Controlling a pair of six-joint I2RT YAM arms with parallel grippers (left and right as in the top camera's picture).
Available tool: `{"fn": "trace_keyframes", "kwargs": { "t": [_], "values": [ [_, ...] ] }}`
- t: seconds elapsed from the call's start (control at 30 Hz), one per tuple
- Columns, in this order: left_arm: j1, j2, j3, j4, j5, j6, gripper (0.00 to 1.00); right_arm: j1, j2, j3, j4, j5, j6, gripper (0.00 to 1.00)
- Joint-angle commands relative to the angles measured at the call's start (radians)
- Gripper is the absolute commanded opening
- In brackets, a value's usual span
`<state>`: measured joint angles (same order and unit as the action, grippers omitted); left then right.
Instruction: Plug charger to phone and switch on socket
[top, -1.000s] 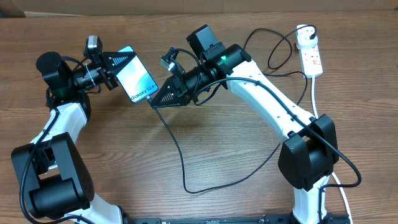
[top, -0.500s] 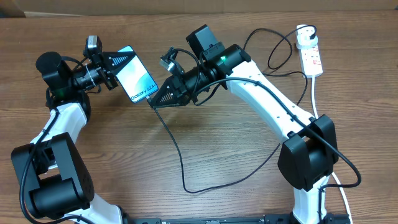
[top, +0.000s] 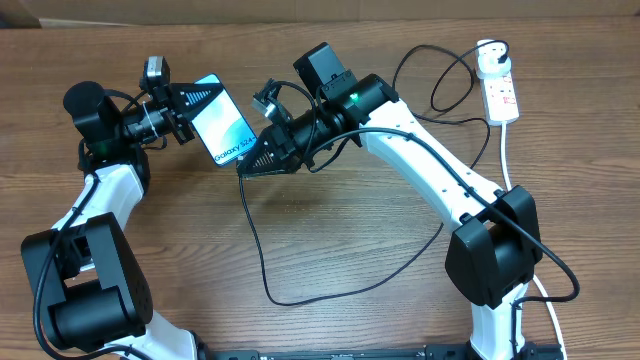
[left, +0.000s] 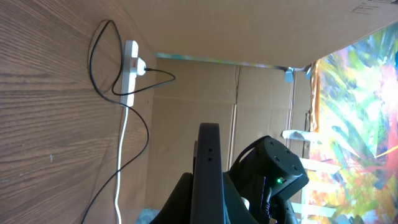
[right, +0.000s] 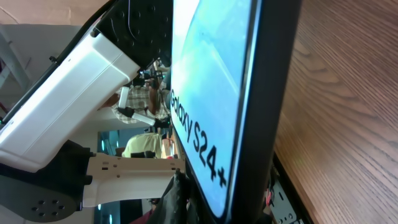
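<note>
The left claw (top: 195, 103), holding the phone (top: 226, 132), came closer. The phone's end now sits just in front of the right claw (top: 250, 165), which pinches the charger (top: 241, 200) tip. I think it is almost plugged in.

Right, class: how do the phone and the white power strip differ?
The phone is held tilted off the table by the left gripper; the power strip lies flat on it.
The phone has a cyan screen and dark edges; the power strip is white with red switches.
The power strip has a plug in one end; the right gripper, holding the charger, hides the phone's port.
Both are slim and oblong.
</note>
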<state>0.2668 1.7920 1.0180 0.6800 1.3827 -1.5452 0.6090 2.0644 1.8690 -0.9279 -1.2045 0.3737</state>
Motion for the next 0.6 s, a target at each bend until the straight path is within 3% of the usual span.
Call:
{"fn": "trace_keyframes", "kwargs": {
  "t": [0.0, 0.57],
  "values": [
    [-0.011, -0.014, 0.015, 0.005, 0.043, -0.010, 0.04, -0.016, -0.019, -0.004, 0.008, -0.001, 0.005, 0.04],
    [-0.011, -0.014, 0.015, 0.005, 0.047, -0.010, 0.04, -0.043, -0.019, -0.004, 0.012, 0.056, 0.021, 0.04]
  ]
}}
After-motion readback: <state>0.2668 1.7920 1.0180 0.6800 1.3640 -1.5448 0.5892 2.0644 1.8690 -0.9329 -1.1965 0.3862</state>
